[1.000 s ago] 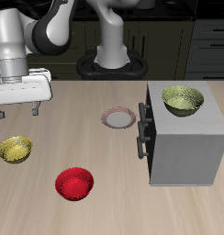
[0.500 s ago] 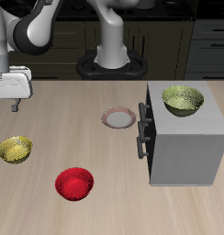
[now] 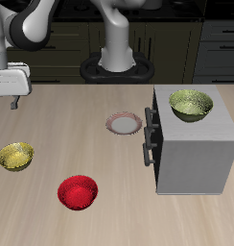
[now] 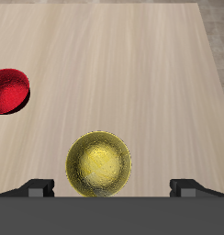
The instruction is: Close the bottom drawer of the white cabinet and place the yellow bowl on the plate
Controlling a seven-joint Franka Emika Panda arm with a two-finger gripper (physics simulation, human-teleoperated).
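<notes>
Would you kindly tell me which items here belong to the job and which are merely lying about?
Job: white cabinet, bottom drawer, yellow bowl, plate.
Lying about: red bowl, paler greenish-yellow bowl on the cabinet's top.

open tabletop (image 3: 52,125) around yellow bowl (image 3: 15,156), red bowl (image 3: 78,192) nearby

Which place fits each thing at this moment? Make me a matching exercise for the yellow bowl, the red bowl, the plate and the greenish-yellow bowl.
Things:
1. yellow bowl
2. red bowl
3. plate
4. greenish-yellow bowl

Places:
A. on top of the white cabinet
B. on the table beside the cabinet's front
C. below the gripper
D. nearest the table's front edge

Pairs: 1-C, 2-D, 3-B, 4-A
</notes>
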